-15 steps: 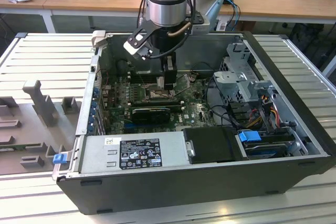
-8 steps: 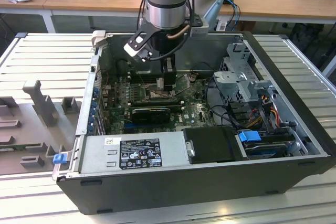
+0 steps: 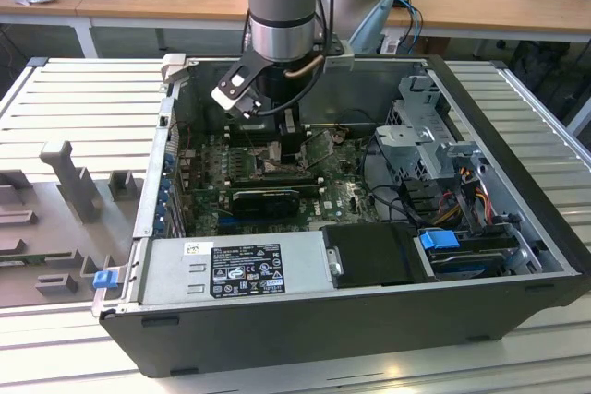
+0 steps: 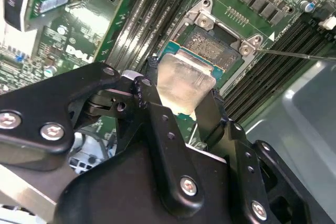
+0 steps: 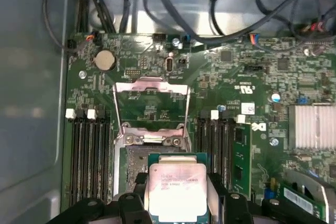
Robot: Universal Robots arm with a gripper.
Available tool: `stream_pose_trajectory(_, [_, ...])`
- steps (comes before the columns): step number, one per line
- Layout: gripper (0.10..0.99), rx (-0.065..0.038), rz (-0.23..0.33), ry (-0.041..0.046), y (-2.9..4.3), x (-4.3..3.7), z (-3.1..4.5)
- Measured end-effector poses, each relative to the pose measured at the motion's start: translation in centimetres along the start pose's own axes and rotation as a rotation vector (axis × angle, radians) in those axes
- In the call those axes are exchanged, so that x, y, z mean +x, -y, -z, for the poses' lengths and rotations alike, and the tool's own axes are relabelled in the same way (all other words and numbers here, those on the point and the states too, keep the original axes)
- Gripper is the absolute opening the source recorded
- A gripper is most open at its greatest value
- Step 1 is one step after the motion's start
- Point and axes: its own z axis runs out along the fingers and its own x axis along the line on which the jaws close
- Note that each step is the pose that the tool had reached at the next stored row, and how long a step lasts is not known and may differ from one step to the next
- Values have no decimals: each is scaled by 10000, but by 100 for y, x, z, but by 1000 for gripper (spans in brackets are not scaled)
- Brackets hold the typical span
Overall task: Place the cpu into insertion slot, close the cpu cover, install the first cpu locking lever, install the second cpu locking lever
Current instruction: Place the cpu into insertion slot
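Note:
My gripper (image 5: 177, 195) is shut on the cpu (image 5: 176, 187), a flat square chip with a pale silver top on a green edge. It grips the chip by two opposite sides. In the second wrist view the cpu (image 4: 186, 80) hangs tilted in the gripper (image 4: 181, 92), just over the near edge of the insertion slot (image 4: 214, 43). The slot's brownish contact field (image 5: 132, 158) shows beside the chip. The cpu cover (image 5: 151, 84), a silvery window frame, is swung open behind the slot. In the exterior view the gripper (image 3: 280, 147) reaches down into the computer case over the green board.
Black memory slots (image 5: 89, 145) flank the socket on both sides. A finned heat sink (image 5: 314, 127) and black cables (image 5: 173, 9) lie nearby. A thin metal lever (image 4: 296, 54) sticks out past the socket. The case holds a power supply (image 3: 235, 267) and a drive cage (image 3: 429, 140).

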Motion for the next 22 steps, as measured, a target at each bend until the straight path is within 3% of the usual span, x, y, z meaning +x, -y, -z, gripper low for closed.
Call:
stream_pose_trajectory(4, [529, 1, 74, -8, 4, 103, -90])
stream_pose_trajectory(22, [529, 124, -203, 8, 36, 172, -309])
